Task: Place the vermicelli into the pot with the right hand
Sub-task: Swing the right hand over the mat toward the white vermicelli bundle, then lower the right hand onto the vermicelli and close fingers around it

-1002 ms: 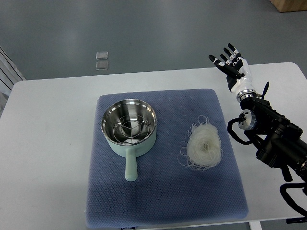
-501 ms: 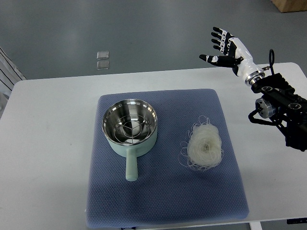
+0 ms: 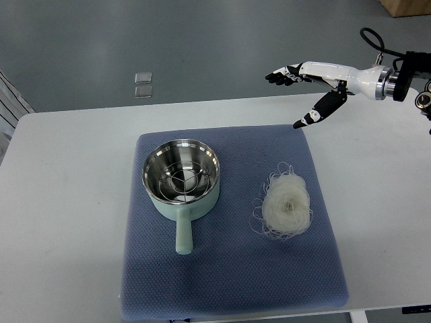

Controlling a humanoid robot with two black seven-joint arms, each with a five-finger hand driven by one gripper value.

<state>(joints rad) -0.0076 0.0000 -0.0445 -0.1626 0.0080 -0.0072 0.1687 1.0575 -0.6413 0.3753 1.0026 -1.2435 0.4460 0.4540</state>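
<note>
The vermicelli [image 3: 285,206] is a pale, translucent nest of thin coiled strands, roughly round, with loose loops straying from its edges, most on the upper and left sides. It lies on the right half of a blue-grey quilted mat [image 3: 229,282], well apart from the pot [image 3: 180,177], which sits on the mat's left half. The pot is mint green outside with a shiny steel inside, a wire rack visible at its bottom, and 1 short handle pointing toward the camera. The mat rests on a white surface [image 3: 67,202]. The right hand [image 3: 311,84] reaches in from the right edge, above the mat's far right corner, fingers held close together and holding nothing, thumb angled down. Its arm is cut off by the frame edge.
</note>
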